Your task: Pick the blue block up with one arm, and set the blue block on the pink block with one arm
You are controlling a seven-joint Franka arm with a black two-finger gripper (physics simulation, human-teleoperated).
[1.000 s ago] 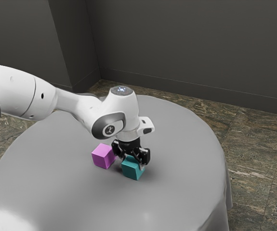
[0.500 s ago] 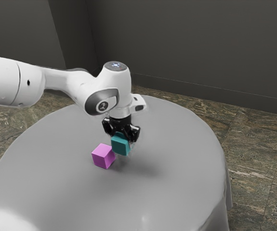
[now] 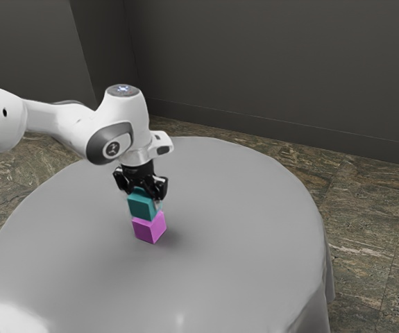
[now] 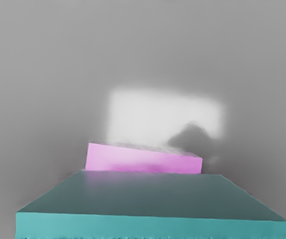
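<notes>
Gripper [image 3: 141, 191]: black two-finger, left of centre in the exterior view, pointing down, fingers clamped on two opposite sides of the blue block.
Blue block [image 3: 141, 206] [image 4: 152, 204]: teal-tinted cube, directly beneath the hand, seated on the pink block; actual contact not certain.
Pink block [image 3: 148, 228] [image 4: 143, 160]: on the table, slightly offset toward the exterior view's right under the blue one.
Table [image 3: 255, 229] [image 4: 58, 74]: round, grey-draped; the stack stands well apart from every edge, bare cloth all round.
</notes>
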